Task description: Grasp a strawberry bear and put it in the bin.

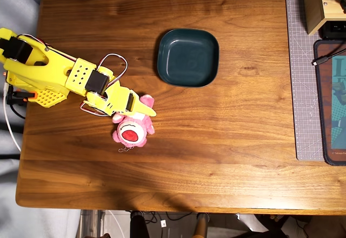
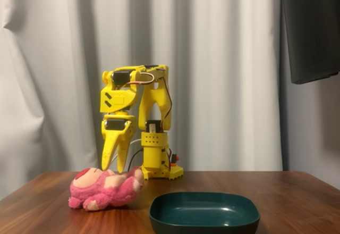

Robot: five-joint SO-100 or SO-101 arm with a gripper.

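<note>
My tool (image 2: 113, 167) hangs just above the bear (image 2: 103, 188), its 2 fingers a little apart and pinching nothing. The bear lies on the surface (image 1: 227, 140), head toward the near edge in the overhead view, directly beneath me; the bin (image 1: 188, 57) sits nearby, empty.

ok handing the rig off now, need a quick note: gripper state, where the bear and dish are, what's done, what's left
Gripper: pointing down just above the strawberry bear, fingers slightly apart, holding nothing.
Bear: lying on the table, left of the bin in the fixed view, not lifted.
Bin: empty.
Done: approach only.
Left: lower, close on the bear, lift, carry it over the bin, release.
</note>
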